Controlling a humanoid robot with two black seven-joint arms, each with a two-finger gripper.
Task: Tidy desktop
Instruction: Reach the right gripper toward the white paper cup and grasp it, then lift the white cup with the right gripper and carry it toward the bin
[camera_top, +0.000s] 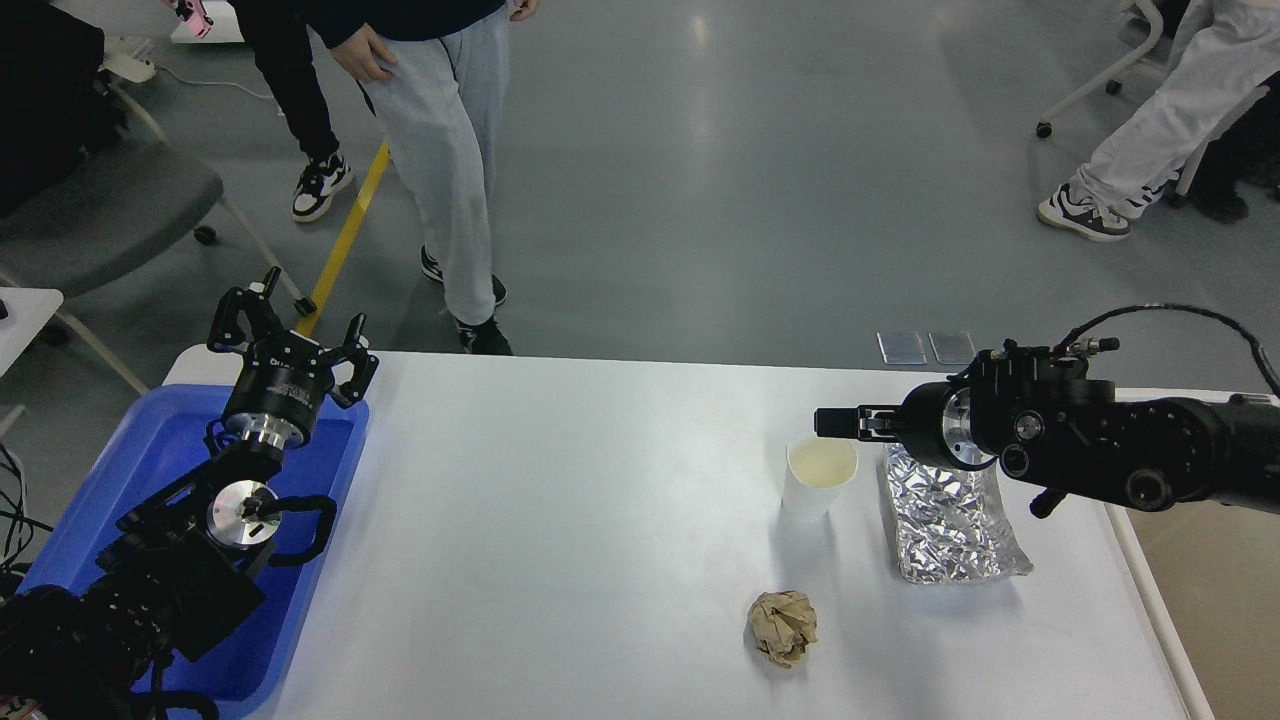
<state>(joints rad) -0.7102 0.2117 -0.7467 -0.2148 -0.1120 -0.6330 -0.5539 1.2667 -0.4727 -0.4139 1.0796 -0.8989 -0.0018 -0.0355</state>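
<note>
The white desktop (560, 520) holds a white paper cup (820, 480), a crumpled silver foil tray (955, 525) to the right of the cup, and a brown crumpled paper ball (782, 627) nearer the front edge. My right gripper (835, 422) reaches in from the right over the foil tray, and its tip is just above the cup's far rim. It is seen edge-on, so its two fingers cannot be told apart. My left gripper (290, 335) is open and empty above the far end of the blue tray (150, 470).
A beige bin (1210, 600) stands off the table's right edge. A person stands on the floor (700, 200) just behind the table's far left. A grey chair (90, 210) is at the far left, and another person sits at the far right.
</note>
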